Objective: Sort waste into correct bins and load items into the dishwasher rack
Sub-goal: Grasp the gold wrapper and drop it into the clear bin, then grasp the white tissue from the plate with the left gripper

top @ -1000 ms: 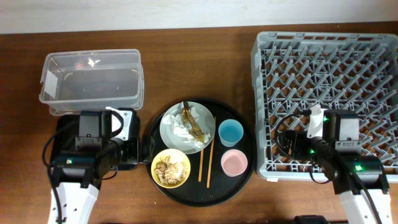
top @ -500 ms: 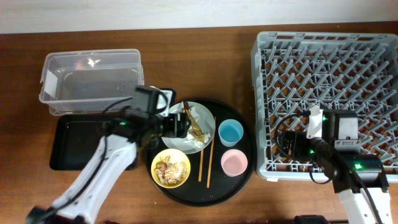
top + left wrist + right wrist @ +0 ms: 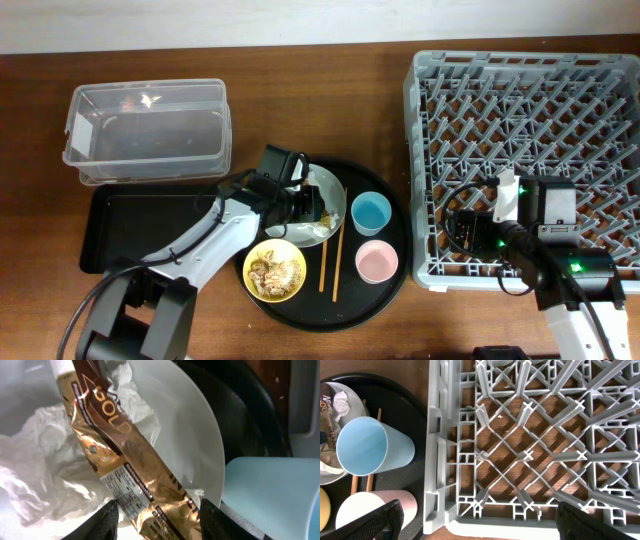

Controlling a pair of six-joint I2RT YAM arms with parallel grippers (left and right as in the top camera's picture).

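Step in hand: we judge it to be lifting the waste off the plate [image 3: 192, 430], which sits in the upper left of the round black tray [image 3: 355, 297].
Waste: a brown-gold wrapper [image 3: 125, 457] lies slantwise across the crumpled tissue [image 3: 42, 465], both resting on the plate.
Left gripper [image 3: 159, 521]: partly open and holding nothing. Its tips stand on either side of the wrapper's lower end, at the bottom edge of the left wrist view.
Right gripper [image 3: 485, 522]: spread wide and empty, over the lower left part of the dishwasher rack [image 3: 530, 100].
Grasp: we go straight down until the tips reach the tissue, then close across the wrapper's narrow width. We try to pinch some tissue with it so both come away together.
Lift: we rise vertically before moving sideways, so the plate is not dragged.
Neighbours: the light blue cup [image 3: 371, 212] stands just right of the plate, and the chopsticks [image 3: 333, 250] lie along the plate's right rim. We keep the right-hand finger clear of both.
Bins: the clear tub [image 3: 148, 130] is at upper left, with the shallow black tray [image 3: 140, 230] below it. We carry the waste leftward to them.
Risk: the glossy wrapper may slip free of the soft tissue.
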